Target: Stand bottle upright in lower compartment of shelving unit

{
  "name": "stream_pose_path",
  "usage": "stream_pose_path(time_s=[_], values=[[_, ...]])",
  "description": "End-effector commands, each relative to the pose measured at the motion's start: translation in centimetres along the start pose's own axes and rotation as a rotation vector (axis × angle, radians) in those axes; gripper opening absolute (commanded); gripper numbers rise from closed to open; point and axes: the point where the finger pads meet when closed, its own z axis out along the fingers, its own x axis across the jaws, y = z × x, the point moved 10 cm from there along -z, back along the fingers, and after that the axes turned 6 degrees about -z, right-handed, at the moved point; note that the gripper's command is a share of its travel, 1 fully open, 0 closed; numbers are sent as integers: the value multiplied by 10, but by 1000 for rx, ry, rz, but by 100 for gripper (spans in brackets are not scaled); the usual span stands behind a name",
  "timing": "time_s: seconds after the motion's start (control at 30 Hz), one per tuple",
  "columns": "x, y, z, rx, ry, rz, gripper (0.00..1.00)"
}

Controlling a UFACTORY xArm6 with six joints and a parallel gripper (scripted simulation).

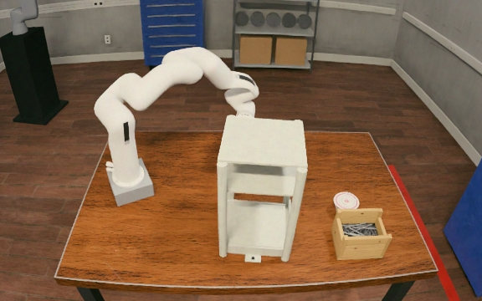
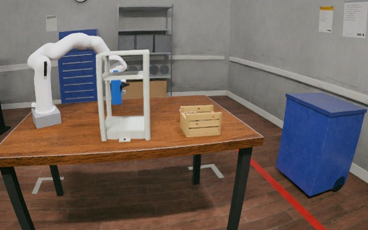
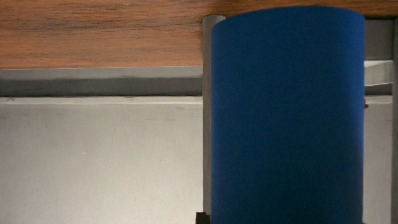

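Note:
The blue bottle (image 2: 116, 91) hangs upright in my gripper (image 2: 121, 85), which is shut on it. In the exterior view it shows through the open frame of the white shelving unit (image 2: 123, 96), on the unit's far side, just below the middle shelf. In the top view the unit (image 1: 262, 184) hides the bottle and the gripper; only the arm's wrist (image 1: 245, 109) shows behind its top. The lower compartment's floor (image 1: 257, 227) is bare. In the wrist view the bottle's blue body (image 3: 287, 115) fills the right half, with a white panel and the wooden table behind it. The cap is not visible.
A wooden crate of nails (image 1: 361, 234) stands on the table to the right of the unit, with a white round disc (image 1: 346, 201) behind it. A small white tag (image 1: 253, 257) lies at the unit's front. A blue bin (image 2: 319, 144) stands on the floor, off the table.

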Motion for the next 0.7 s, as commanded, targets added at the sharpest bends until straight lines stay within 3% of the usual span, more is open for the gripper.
stream_pose_path(time_s=[0.0, 0.67], values=[[0, 2, 11, 3, 1, 3, 0], [1, 2, 62, 3, 1, 3, 0]])
